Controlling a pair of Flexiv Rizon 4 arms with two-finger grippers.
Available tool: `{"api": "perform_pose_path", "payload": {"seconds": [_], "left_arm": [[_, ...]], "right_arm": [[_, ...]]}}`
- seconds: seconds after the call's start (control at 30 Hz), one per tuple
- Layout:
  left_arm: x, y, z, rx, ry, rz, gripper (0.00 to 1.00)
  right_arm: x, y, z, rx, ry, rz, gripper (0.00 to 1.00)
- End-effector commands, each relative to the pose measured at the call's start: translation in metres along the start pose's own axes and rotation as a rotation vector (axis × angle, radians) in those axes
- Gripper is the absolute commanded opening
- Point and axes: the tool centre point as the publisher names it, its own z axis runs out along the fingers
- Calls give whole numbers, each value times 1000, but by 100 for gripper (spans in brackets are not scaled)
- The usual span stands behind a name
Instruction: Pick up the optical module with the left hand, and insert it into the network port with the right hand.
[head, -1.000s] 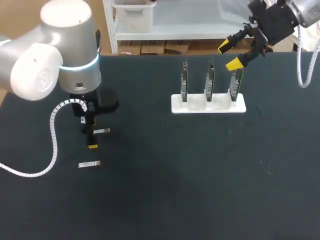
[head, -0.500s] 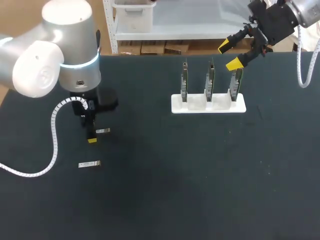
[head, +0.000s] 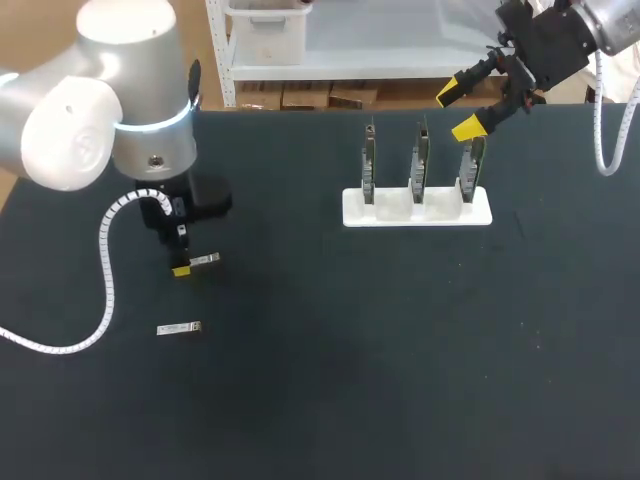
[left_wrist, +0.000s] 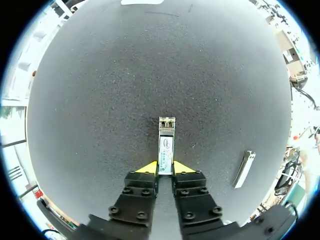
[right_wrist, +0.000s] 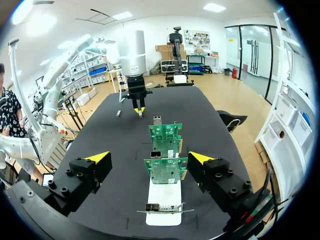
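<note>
The black worktop (head: 400, 350) takes up most of the head view. The left arm (head: 120, 120) is seen over its left part, and the right arm (head: 560, 40) comes in at the far right corner. A white holder (head: 417, 208) is set on the far right part of the worktop, with three green circuit boards (head: 420, 160) standing upright in it in a row. A small metal network port (right_wrist: 156, 154) is carried on the upper edge of each board.

The right tool (right_wrist: 149, 157) is held above the holder's right end. Its yellow-tipped fingers are spread wide and nothing is gripped. In the right wrist view the row of boards is seen ahead of it, between the spread fingers.

The left tool (left_wrist: 165, 169) is pointed down at the worktop. Its fingers are drawn close together and pressed against both sides of the near end of the optical module (left_wrist: 166, 145). The module lies flat on the worktop, with the rest of its length ahead of the tips. A second module (left_wrist: 244, 169) lies on the worktop well apart, off to one side of the left tool.
</note>
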Motion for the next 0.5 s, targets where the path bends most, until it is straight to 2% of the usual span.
{"api": "perform_pose_path", "payload": {"seconds": [0.03,0.23,0.5], "left_arm": [[0,-1,5,1,-19,-2,0],[-2,1,-15,6,-141,1,0],[-19,-1,-51,8,-377,74,0]], "right_arm": [[0,-2,0,-3,-1,0,100],[0,-2,0,-3,-1,0,100],[0,-2,0,-3,-1,0,100]]}}
